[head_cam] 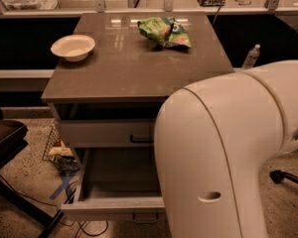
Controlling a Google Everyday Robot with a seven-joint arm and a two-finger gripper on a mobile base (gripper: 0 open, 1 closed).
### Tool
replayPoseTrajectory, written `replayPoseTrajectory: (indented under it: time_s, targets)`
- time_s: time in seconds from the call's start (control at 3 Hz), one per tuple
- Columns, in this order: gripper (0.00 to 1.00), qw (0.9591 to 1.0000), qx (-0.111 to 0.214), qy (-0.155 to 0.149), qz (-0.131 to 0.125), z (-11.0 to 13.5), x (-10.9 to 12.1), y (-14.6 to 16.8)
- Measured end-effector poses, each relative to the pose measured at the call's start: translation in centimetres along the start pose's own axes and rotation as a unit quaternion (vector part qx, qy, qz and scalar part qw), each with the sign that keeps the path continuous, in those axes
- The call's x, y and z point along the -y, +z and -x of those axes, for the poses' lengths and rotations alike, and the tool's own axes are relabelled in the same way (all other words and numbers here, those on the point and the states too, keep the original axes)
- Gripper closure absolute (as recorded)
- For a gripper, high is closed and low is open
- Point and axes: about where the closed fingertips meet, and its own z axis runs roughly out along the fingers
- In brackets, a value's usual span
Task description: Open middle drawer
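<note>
My robot's bulky white arm shell (228,152) fills the right foreground, covering the front right corner of the grey-brown stone-look worktop (134,68) and the right half of the cabinet below it. The end effector is nowhere in frame, so I cannot tell whether it is spread, pressed together or pinching anything.

Below the worktop's front edge, the wide, shallow light-grey middle drawer (114,205) stands drawn well forward, its inside bare as far as the arm lets me see, and its small dark bar handle (145,217) shows under the front panel. Directly above it sits a like light-grey drawer front (104,133) with its own dark handle (140,140), a dark gap between it and the worktop.

A round cream bowl (73,47) rests near the worktop's left edge, toward the back. A crumpled green snack bag (164,31) lies near the back edge, right of centre. A clear plastic bottle (250,57) stands beyond the right edge. A wire basket (59,150) sits on the floor beside the cabinet's left side.
</note>
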Motion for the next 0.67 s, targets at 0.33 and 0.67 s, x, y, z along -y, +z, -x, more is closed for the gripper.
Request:
replayPoseTrajectory:
  time_s: [0.33,0.67]
  targets:
    - [0.51,1.0,0.0,0.0,0.0,-0.01,-0.04,0.02]
    - [0.28,1.0,0.0,0.0,0.001,-0.01,-0.08,0.04]
